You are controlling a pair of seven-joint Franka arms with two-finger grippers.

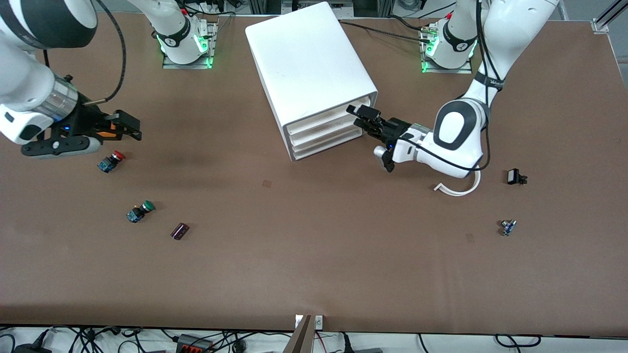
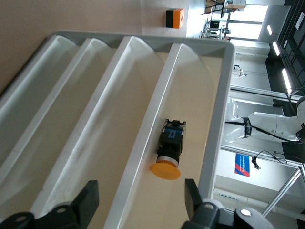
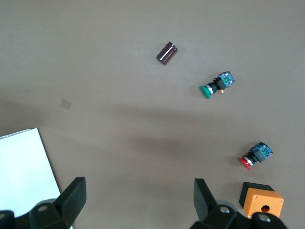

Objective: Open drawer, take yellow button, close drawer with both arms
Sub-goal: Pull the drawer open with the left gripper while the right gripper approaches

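The white cabinet stands mid-table near the arms' bases. Its top drawer shows in the front view about in line with the two lower drawers. In the left wrist view the yellow-capped button lies on its side in the top drawer's tray. My left gripper is open and empty at the drawer fronts, its fingers spread either side of the top drawer's lip. My right gripper is open and empty, hanging over the table above the red button; the right wrist view shows only table between its fingers.
A red-capped button, a green-capped button and a small dark block lie toward the right arm's end. A white curved strip, a black-and-white part and a small part lie toward the left arm's end.
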